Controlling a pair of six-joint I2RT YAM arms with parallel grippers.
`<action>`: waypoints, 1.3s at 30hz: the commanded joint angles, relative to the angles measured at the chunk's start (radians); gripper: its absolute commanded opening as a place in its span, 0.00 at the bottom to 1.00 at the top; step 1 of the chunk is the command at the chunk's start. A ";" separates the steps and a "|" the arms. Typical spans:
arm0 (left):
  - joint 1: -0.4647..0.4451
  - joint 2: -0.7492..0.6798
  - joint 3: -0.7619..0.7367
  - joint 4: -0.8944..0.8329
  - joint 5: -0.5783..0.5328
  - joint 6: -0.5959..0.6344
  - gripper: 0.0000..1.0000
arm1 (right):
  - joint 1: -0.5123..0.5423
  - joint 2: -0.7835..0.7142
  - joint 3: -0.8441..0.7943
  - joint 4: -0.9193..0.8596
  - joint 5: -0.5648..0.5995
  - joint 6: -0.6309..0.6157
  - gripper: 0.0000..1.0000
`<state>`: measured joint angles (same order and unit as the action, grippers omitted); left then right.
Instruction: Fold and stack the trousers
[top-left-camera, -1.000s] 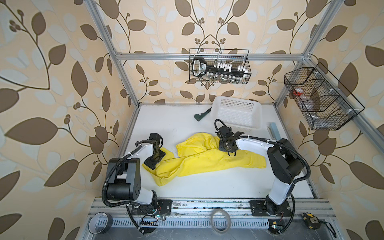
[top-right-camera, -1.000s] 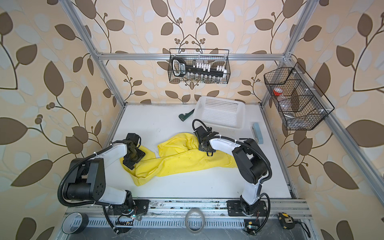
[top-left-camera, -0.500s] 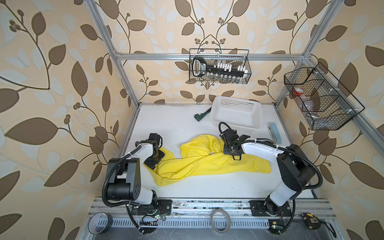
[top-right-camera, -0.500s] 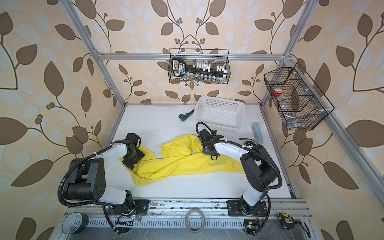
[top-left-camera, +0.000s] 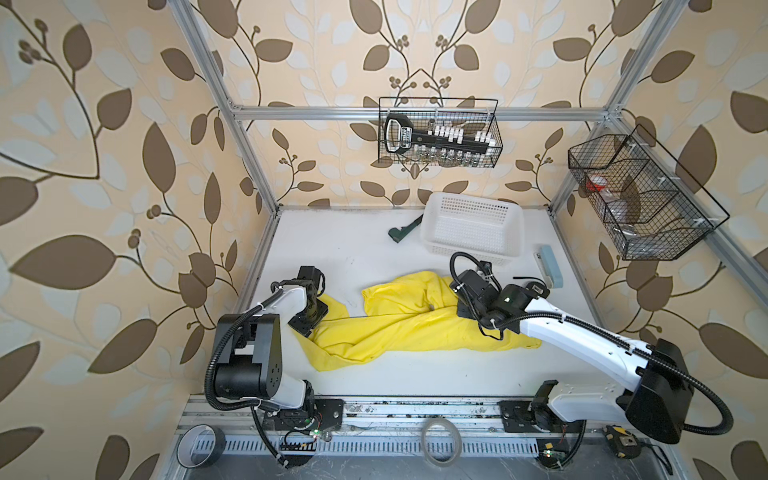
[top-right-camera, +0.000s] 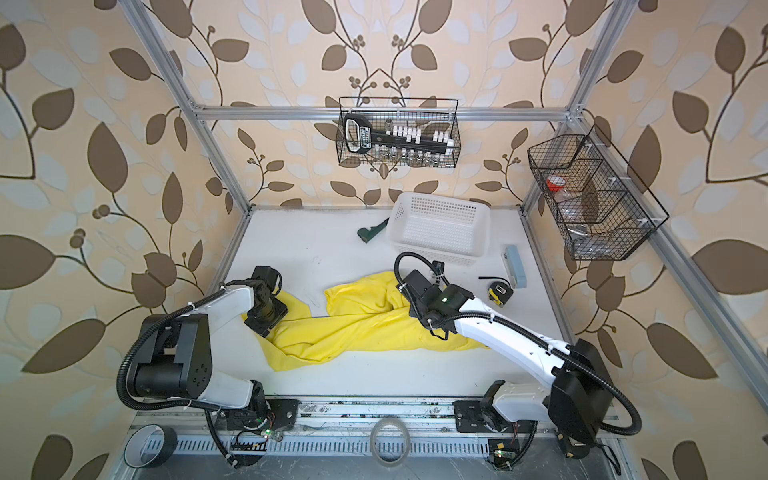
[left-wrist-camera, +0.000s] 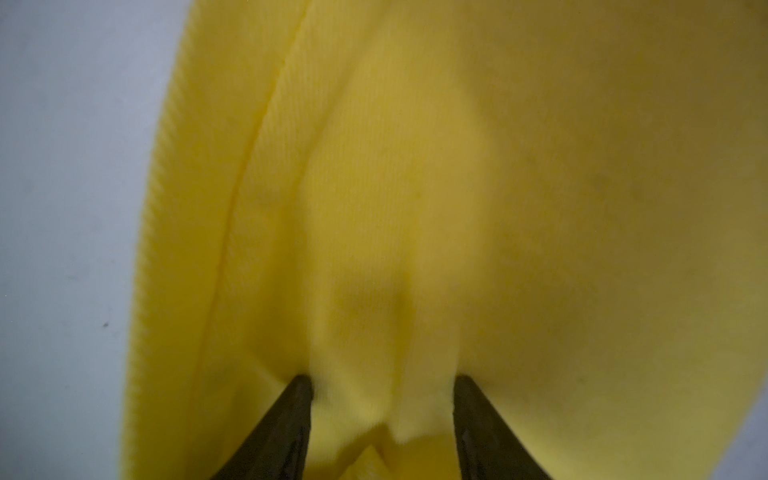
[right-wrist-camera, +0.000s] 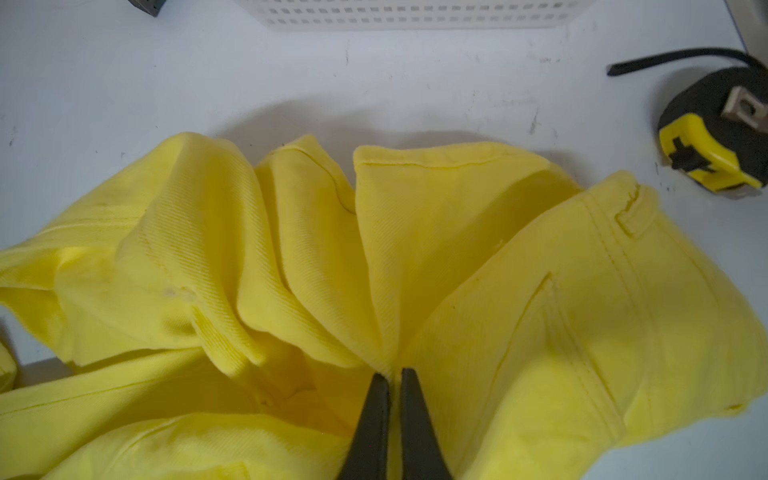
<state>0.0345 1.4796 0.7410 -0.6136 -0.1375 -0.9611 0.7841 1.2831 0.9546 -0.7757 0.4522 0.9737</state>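
Beside basket (top-right-camera: 436, 254) and tape measure (top-right-camera: 498, 290), right jaws pinch trousers (top-right-camera: 353, 332), left jaws parted

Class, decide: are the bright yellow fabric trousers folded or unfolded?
Unfolded: the bright yellow fabric trousers lie rumpled across the white table, bunched where the right gripper pinches them.

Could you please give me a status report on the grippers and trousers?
Right gripper shut, pinching bright yellow soft fabric trousers near the waist. Left gripper open, jaws astride cloth at opposite end. Trousers unfolded, crumpled. Yellow-and-black tape measure lies close by.
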 joint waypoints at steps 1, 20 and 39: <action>0.016 0.048 -0.028 0.027 -0.003 -0.016 0.55 | 0.012 -0.008 -0.087 -0.058 0.003 0.112 0.06; -0.006 -0.097 0.057 -0.069 0.080 0.078 0.58 | 0.235 -0.180 -0.267 -0.221 -0.102 0.390 0.32; -0.449 -0.182 0.122 -0.092 0.138 0.015 0.70 | -0.335 -0.224 -0.113 -0.045 -0.257 -0.033 0.63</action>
<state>-0.3874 1.2881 0.8497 -0.7048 0.0032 -0.9020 0.4557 1.0180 0.8131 -0.9192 0.2646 1.0073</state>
